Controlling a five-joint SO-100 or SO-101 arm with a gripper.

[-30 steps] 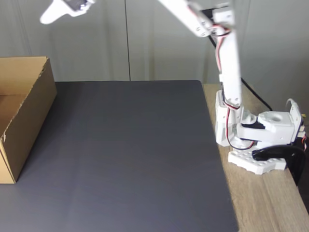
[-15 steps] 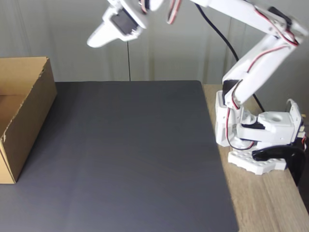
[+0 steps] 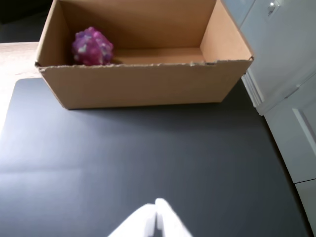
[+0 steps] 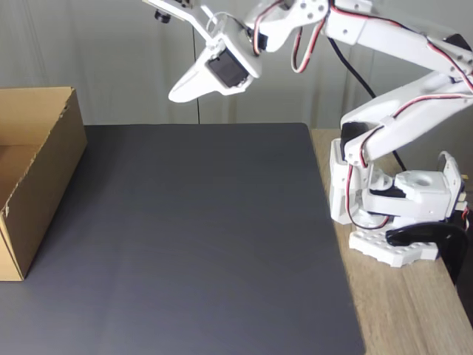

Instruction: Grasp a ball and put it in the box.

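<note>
Your gripper (image 4: pixel 177 95) has swung back from the box (image 4: pixel 44 140) toward 3 o'clock in the fixed view, fingers pressed together, empty. The ball (image 3: pixel 92 46) sits inside at the wrist view's 11 o'clock, so your task looks done.

the fixed view stands in front of the table, slightly raised, facing the wall, with the arm's base at its right. the wrist view rides high, looking down and forward over the gripper (image 3: pixel 157 207) at the box (image 3: pixel 143 84) (both views share the dark mat (image 4: pixel 192 237) and box (image 4: pixel 33 170))
</note>
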